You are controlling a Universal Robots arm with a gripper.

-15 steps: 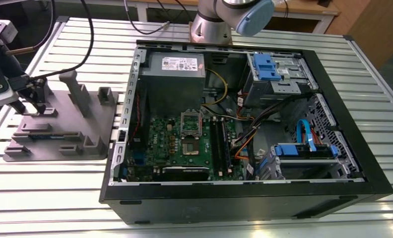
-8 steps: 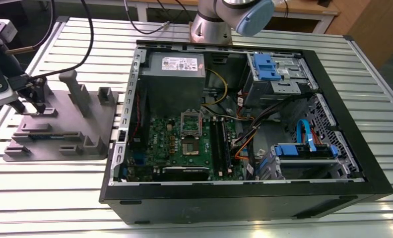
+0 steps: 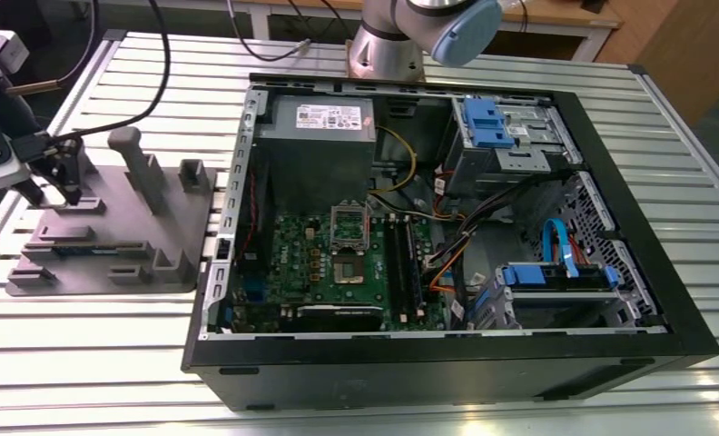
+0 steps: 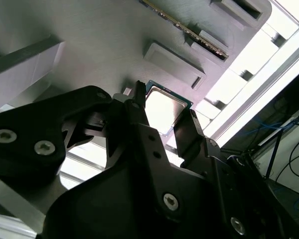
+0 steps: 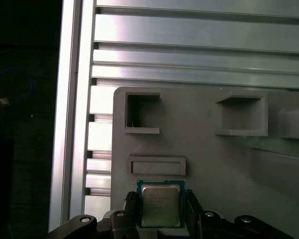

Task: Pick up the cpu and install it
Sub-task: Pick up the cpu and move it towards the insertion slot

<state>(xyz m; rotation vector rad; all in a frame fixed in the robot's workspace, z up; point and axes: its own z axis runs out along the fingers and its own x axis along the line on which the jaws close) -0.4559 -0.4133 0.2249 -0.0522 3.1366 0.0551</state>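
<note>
Hung over the grey tray [image 5: 229, 164], fingers [image 4: 189, 130] clamping the cpu [image 5: 160, 204], though an off-centre squeeze could well have tipped or skidded it.

A ribbed aluminium counter [image 3: 372, 345] fills most of the exterior view, brightly lit, with a pale wooden desk [image 3: 554, 20] and dark cables [image 3: 275, 41] along the frame's top.

An open computer case [image 3: 457, 363] sits beside a grey fixture tray [image 3: 105, 263] on a slatted table [image 3: 81, 345].
</note>
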